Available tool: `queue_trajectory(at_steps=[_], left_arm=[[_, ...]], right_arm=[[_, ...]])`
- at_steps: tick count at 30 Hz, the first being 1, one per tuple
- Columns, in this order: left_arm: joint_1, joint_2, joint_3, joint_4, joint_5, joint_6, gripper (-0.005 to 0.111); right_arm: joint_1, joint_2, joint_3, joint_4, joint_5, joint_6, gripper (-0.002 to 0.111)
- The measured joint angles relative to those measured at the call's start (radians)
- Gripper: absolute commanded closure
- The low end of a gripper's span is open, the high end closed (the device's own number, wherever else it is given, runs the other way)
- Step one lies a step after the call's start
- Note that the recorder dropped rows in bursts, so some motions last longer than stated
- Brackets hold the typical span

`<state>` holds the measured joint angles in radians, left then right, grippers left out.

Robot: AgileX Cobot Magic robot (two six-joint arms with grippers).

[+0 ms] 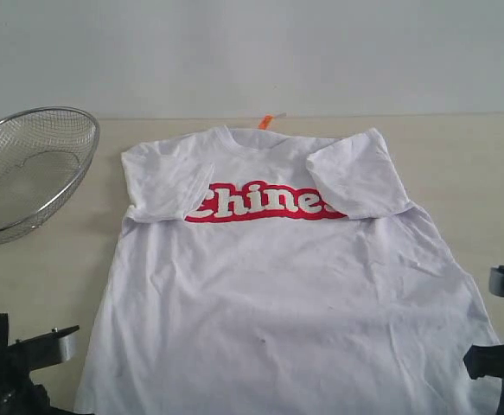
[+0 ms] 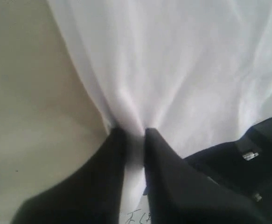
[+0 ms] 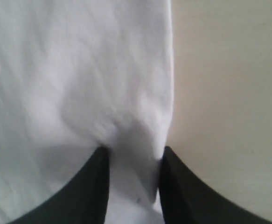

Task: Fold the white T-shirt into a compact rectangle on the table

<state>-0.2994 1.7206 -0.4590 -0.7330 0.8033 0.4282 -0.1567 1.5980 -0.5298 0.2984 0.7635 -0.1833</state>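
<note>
The white T-shirt (image 1: 277, 285) lies flat, front up, on the table (image 1: 468, 156), with both sleeves folded in over the chest and partly covering the red lettering (image 1: 252, 203). An orange neck tag (image 1: 266, 121) pokes out beyond the collar. My left gripper (image 2: 135, 131) is at the shirt's near left corner, its jaws close together and pinching a ridge of white cloth (image 2: 182, 70). My right gripper (image 3: 135, 151) is at the near right edge. Its jaws stand wider, with a bunched fold of the shirt (image 3: 80, 70) squeezed between them.
A wire mesh basket (image 1: 27, 169) sits on the table at the far left, apart from the shirt. Bare tabletop runs along both sides of the shirt. Dark parts of my arms show at the near left (image 1: 27, 354) and near right (image 1: 498, 359).
</note>
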Motion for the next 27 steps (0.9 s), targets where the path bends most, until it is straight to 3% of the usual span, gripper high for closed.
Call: queue_trajectory(at_steps=[5,11,21,27], left_arm=[[0.000,0.019,0.000,0.001,0.000,0.010,0.102],[0.000,0.026,0.000,-0.004,0.002,0.034,0.102],[0.000,0.009,-0.004,-0.015,-0.005,0.052,0.102],[0.000,-0.097,-0.049,0.005,-0.103,0.048,0.102]], right_arm=[[0.000,0.005,0.000,0.004,-0.004,-0.015,0.109],[0.000,0.009,0.000,0.055,-0.004,-0.035,0.108],[0.000,0.010,-0.018,0.307,0.021,-0.224,0.108],[0.000,-0.006,-0.037,0.365,0.033,-0.265,0.108]])
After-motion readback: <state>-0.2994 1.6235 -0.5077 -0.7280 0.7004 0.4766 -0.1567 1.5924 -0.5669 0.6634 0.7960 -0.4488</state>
